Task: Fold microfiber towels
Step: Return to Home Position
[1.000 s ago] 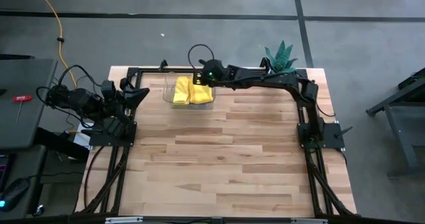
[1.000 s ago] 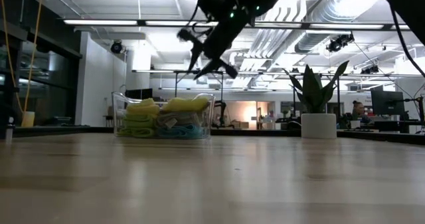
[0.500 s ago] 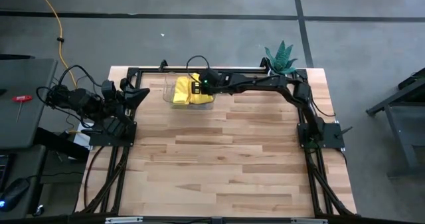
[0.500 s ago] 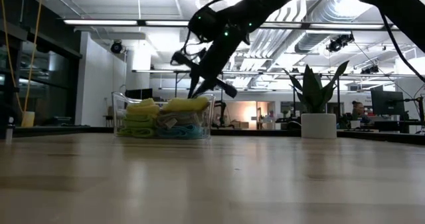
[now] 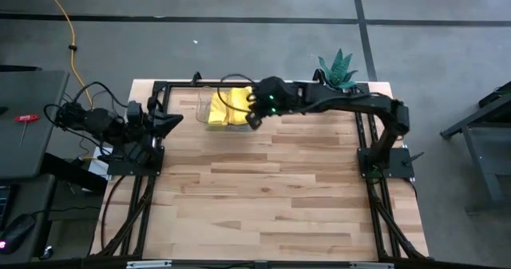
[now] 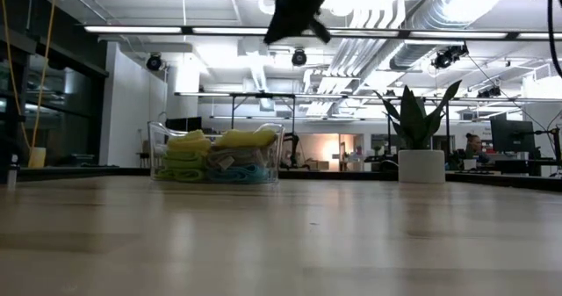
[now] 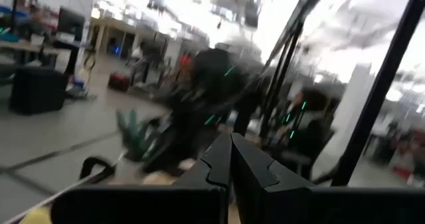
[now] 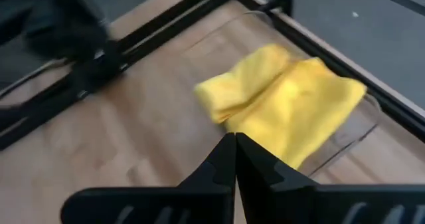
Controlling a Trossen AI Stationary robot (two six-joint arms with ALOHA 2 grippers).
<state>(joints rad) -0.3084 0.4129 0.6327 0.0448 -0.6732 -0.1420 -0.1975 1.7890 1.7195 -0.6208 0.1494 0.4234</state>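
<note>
Whereas half a second ago it dipped to the tray's rim, the right gripper (image 6: 294, 15) has now risen well above it, its jaws pressed together on nothing. All the microfiber towels (image 6: 219, 160) lie folded in soft, rounded stacks inside the clear plastic tray (image 6: 156, 147) at the far side of the planked wooden table (image 5: 263, 189). Two plush yellow towels (image 5: 227, 109) lie uppermost, with lime green, grey and teal beneath. At the table's left edge the left gripper (image 5: 171, 119) waits, its jaws likewise closed and empty

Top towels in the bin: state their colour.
Yellow. The top towels show best in the right wrist view.
</note>
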